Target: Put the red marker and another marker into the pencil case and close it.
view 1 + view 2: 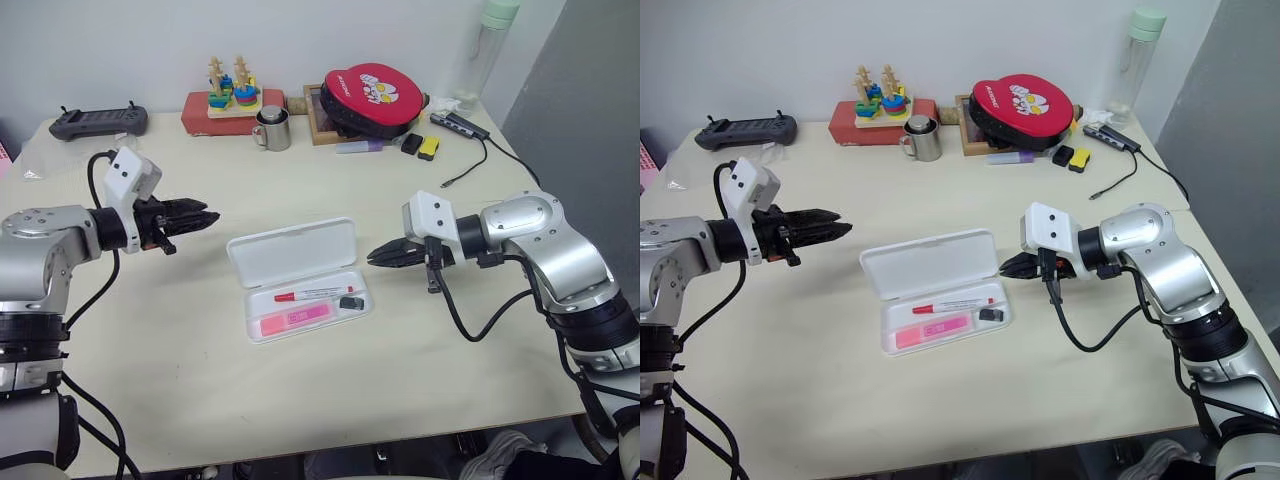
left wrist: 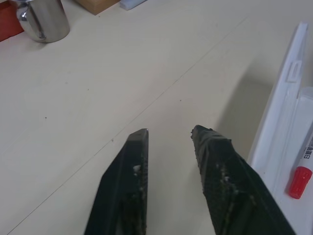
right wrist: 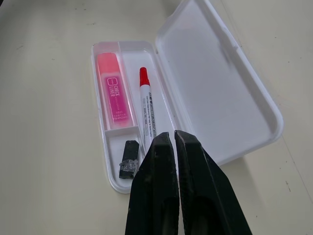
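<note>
The white pencil case [image 1: 292,252] lies open at the table's middle, its lid folded back toward the far side. In its tray the red marker [image 1: 312,293] lies lengthwise, and the pink highlighter [image 1: 295,318] sits in the nearer compartment. A small black piece [image 1: 350,302] rests at the tray's right end. My left gripper [image 1: 205,218] hovers left of the case, pointing at it, its fingers [image 2: 134,161] a little apart with nothing between them. My right gripper [image 1: 372,258] hangs just right of the case, shut and empty, its tips [image 3: 172,134] over the tray's end.
Along the far edge stand a black controller [image 1: 98,122], a stacking toy on a red box [image 1: 232,100], a steel mug [image 1: 272,129], a red round pouch [image 1: 372,97], a purple marker [image 1: 358,146] and a bottle [image 1: 487,50]. A cabled hub [image 1: 462,125] lies far right.
</note>
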Controlling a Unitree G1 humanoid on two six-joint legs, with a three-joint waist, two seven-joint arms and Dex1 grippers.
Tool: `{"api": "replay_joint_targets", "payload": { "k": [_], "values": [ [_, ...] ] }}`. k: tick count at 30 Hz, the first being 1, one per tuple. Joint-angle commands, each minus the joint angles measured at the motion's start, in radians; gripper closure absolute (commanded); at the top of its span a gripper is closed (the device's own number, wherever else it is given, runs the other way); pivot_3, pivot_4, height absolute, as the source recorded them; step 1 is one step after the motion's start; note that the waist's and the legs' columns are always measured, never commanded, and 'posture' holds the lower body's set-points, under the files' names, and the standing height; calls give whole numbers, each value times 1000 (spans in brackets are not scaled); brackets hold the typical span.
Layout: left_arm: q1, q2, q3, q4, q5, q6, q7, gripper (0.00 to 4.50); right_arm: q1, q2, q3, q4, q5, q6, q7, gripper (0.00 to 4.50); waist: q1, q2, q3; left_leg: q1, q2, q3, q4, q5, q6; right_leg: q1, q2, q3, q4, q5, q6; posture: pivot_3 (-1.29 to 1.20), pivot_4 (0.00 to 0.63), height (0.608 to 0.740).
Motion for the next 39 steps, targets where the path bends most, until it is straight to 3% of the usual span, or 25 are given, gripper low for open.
{"api": "replay_joint_targets", "payload": {
  "k": [1, 4, 14, 27, 39],
  "values": [
    [-25, 3, 7, 5, 7, -6, -15, 3926, -1, -12, -28, -35, 17, 1, -3, 4363, 0, 0, 0, 0, 0, 0, 0, 0, 0, 0, 0, 0, 0, 0, 0, 0, 150, 740],
    [-51, 2, -20, 48, 24, -11, -37, 4468, 3, -17, -28, -39, 18, 3, -1, 4363, 0, 0, 0, 0, 0, 0, 0, 0, 0, 0, 0, 0, 0, 0, 0, 0, 150, 740],
    [-138, -10, -132, 160, 111, -46, -142, 4468, 7, -34, -29, -54, 32, 6, 9, 4363, 0, 0, 0, 0, 0, 0, 0, 0, 0, 0, 0, 0, 0, 0, 0, 0, 150, 740],
    [-344, -121, -286, 421, 245, -134, -323, 4468, 15, -56, -26, -85, 40, 1, 17, 4363, -3, 0, 0, -1, 0, 0, 1, 0, 0, 0, 0, 0, 0, 0, 0, 0, 150, 740],
    [-356, -165, -321, 379, 280, -131, -434, 4468, 29, -62, -18, -95, 26, -15, 9, 4363, -1, 0, 0, -1, -1, -1, 1, 0, 0, 0, 0, 0, 0, 0, 0, 0, 150, 740]
  ]
}}
